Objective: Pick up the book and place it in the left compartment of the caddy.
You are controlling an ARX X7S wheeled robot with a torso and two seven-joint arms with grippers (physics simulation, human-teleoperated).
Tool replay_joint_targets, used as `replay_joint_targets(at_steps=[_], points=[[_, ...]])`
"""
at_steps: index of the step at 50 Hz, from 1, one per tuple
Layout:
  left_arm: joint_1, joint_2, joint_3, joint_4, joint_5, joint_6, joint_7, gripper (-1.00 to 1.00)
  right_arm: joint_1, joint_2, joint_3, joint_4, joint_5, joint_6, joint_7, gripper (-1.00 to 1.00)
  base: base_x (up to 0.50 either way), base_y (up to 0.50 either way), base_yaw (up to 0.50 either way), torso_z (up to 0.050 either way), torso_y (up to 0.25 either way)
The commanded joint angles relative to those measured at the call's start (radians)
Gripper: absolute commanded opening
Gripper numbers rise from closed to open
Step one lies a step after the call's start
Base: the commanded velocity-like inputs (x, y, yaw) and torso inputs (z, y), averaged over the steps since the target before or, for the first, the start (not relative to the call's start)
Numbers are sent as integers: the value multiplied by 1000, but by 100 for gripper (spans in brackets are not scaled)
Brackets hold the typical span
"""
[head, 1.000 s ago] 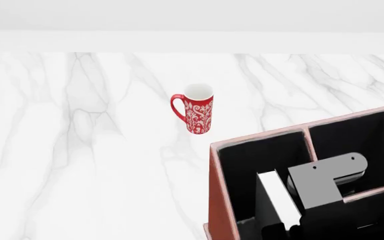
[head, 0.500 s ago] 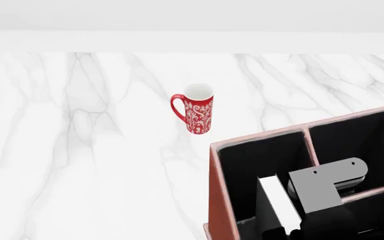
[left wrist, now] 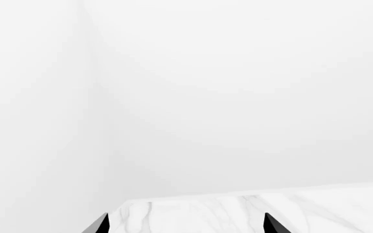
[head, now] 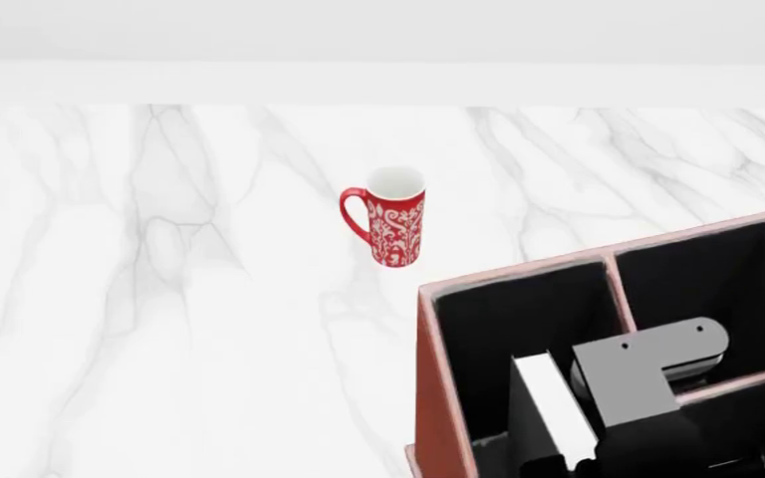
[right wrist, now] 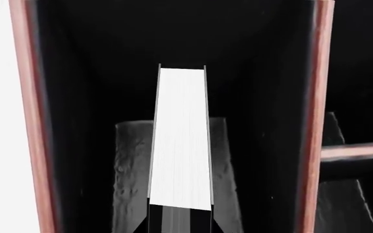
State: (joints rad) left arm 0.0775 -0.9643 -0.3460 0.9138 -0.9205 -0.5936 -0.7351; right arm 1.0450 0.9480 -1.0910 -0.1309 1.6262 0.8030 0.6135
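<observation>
The caddy (head: 425, 388) stands at the lower right, reddish-brown with a black inside. The black book (head: 552, 410), white page edges up, stands upright inside the left compartment (head: 496, 329). My right gripper (right wrist: 181, 222) is shut on the book (right wrist: 181, 141) from above, with the caddy's outer wall (right wrist: 27, 121) on one side and a divider (right wrist: 316, 126) on the other. The compartment's floor under the book is hidden. My left gripper (left wrist: 185, 226) is open and empty, with only its two tips showing over the marble top.
A red patterned mug (head: 389, 229) stands on the white marble table (head: 156, 299), beyond and left of the caddy. The caddy's two smaller sections (head: 701, 279) lie right of the divider. A cross divider (right wrist: 358, 150) shows in the right wrist view.
My right arm has sunk a little, and the book has gone slightly lower in the left compartment. The mug and the caddy have not moved.
</observation>
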Motion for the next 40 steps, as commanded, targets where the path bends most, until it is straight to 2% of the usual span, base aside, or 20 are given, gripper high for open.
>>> replay_joint_targets(at_steps=[1, 18, 19, 40], points=[[-4, -1, 7, -4, 3, 1, -1, 100, 18, -6, 23, 7, -57, 8, -16, -100, 0, 0, 0, 0, 0], [0, -2, 6, -2, 2, 5, -2, 100, 19, -8, 23, 6, -54, 12, -16, -100, 0, 0, 0, 0, 1], [0, -3, 5, -2, -1, 5, -3, 100, 18, -7, 24, 5, -51, 10, -14, 100, 0, 0, 0, 0, 0], [4, -5, 1, -2, -6, 8, -4, 100, 33, 4, 36, -22, -35, 16, 1, 100, 0, 0, 0, 0, 0]])
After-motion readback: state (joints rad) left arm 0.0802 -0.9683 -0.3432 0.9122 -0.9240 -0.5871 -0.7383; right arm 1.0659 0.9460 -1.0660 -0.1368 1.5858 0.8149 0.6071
